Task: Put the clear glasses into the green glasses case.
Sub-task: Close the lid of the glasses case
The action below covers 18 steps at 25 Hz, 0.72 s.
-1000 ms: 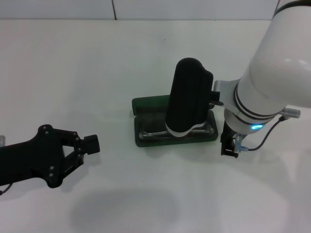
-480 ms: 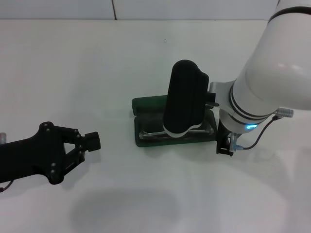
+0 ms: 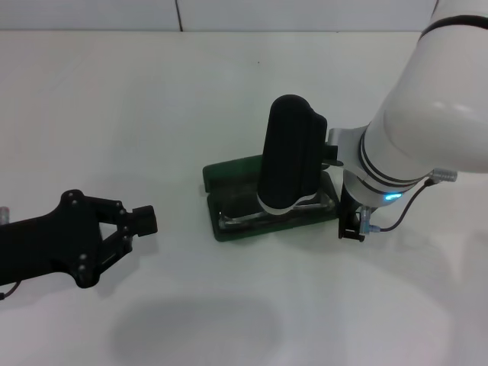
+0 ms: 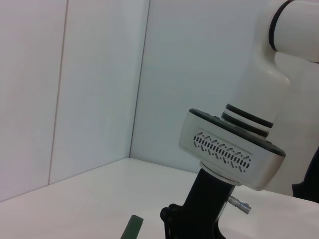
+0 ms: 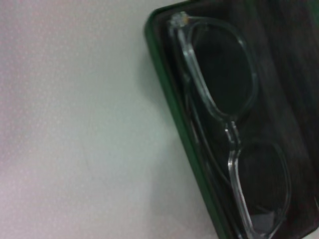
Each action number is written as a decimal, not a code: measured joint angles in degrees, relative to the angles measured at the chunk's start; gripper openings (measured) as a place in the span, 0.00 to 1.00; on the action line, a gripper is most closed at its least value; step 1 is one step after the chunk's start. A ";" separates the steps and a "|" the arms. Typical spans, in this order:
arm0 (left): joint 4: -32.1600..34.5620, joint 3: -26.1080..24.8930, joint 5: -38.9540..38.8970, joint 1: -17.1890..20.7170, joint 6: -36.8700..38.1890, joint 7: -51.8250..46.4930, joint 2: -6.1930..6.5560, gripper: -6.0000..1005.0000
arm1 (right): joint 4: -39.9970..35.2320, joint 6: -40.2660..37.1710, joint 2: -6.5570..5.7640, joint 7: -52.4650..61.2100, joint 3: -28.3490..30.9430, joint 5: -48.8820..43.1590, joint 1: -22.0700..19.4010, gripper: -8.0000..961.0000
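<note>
Step in hand: the transparent, colourless plastic glasses (image 5: 234, 134) already lie inside the dark green, hard, rounded-corner clamshell case (image 3: 229, 229), and by my judgement the right claw is now turning the case on the table.
How to do it well: push gently at the edge of the case, so nothing drags the frame or tips the case on the white surface (image 3: 152, 99); check first that both thin arms sit below the rim, or the lid may pinch them later.
Right claw (image 3: 284, 207): low at the right end of the open case, its black body hiding the fingers in the head view; the right wrist view shows no fingers either, so I cannot tell how wide it is or whether it grips anything.
Left claw (image 3: 141, 222): parked above the surface, well apart to the left of the case, its fingers spread a little around nothing.
Glasses, look: clear curved front with two lens openings and a small bridge, lying lengthways along the tray against the dark lining, one end near a corner.
Case, look: open, lid raised at the far side, tray toward the robot.
</note>
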 joint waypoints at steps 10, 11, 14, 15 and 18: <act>0.00 -0.09 0.00 -0.05 -0.45 -0.06 0.04 0.07 | -0.63 0.92 0.01 -0.13 -0.04 -0.42 0.58 0.01; 0.00 -0.09 0.00 -0.08 -0.46 -0.06 0.04 0.07 | -0.63 0.92 0.01 -0.13 -0.04 -0.42 0.58 0.01; 0.00 -0.10 0.00 -0.15 -0.47 -0.06 0.06 0.07 | -1.48 0.49 0.00 -0.14 -0.10 -0.56 0.84 0.01; 0.00 -0.09 0.00 -0.20 -0.49 -0.06 0.08 0.07 | -1.57 0.44 0.00 -0.15 -0.10 -0.72 0.89 0.01; 0.00 -0.09 -0.01 -0.37 -0.54 -0.06 0.11 0.07 | -1.56 0.64 0.00 -0.20 -0.10 -1.23 1.07 0.01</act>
